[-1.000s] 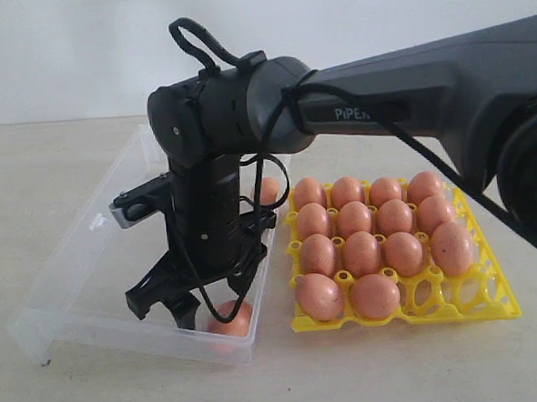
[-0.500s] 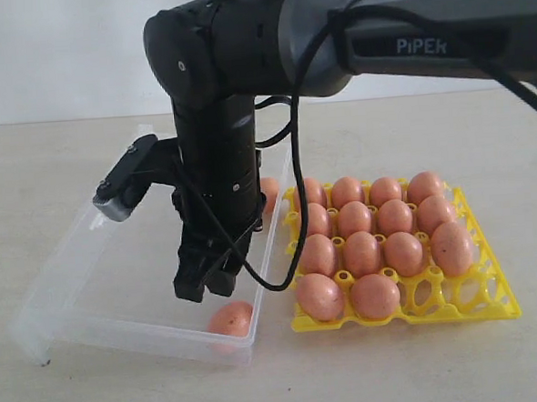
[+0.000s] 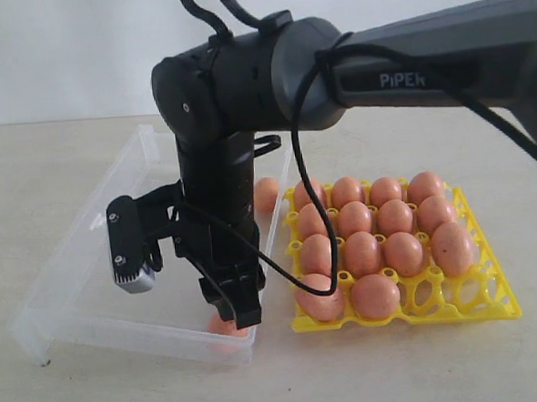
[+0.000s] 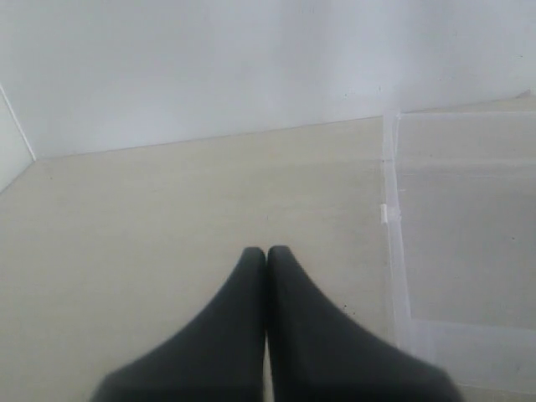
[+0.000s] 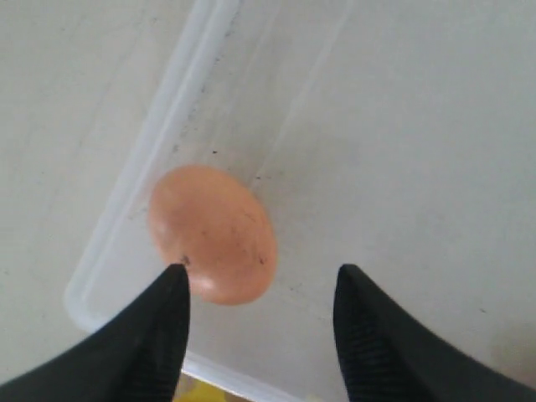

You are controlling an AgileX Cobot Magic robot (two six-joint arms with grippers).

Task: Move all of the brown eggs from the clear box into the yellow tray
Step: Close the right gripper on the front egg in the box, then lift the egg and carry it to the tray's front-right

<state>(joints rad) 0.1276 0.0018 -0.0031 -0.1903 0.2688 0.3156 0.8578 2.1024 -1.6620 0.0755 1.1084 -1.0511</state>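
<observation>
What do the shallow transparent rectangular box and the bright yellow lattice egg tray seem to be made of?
Transparent box: likely thin glossy plastic; the table shows through its walls. Yellow tray: probably moulded plastic, uniform colour with smooth, slightly shiny ribs.

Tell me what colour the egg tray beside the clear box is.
The egg tray is bright yellow, an open lattice; the exterior view shows it best.

A pale beige bench (image 3: 57, 168) with a plain matte top runs back to a bare white wall (image 3: 59, 50), and the two meet in a straight line across the exterior view. In the left wrist view a thin seam (image 4: 17, 121) marks where a second wall panel joins the first, and a few faint dark specks dot the bench.
</observation>
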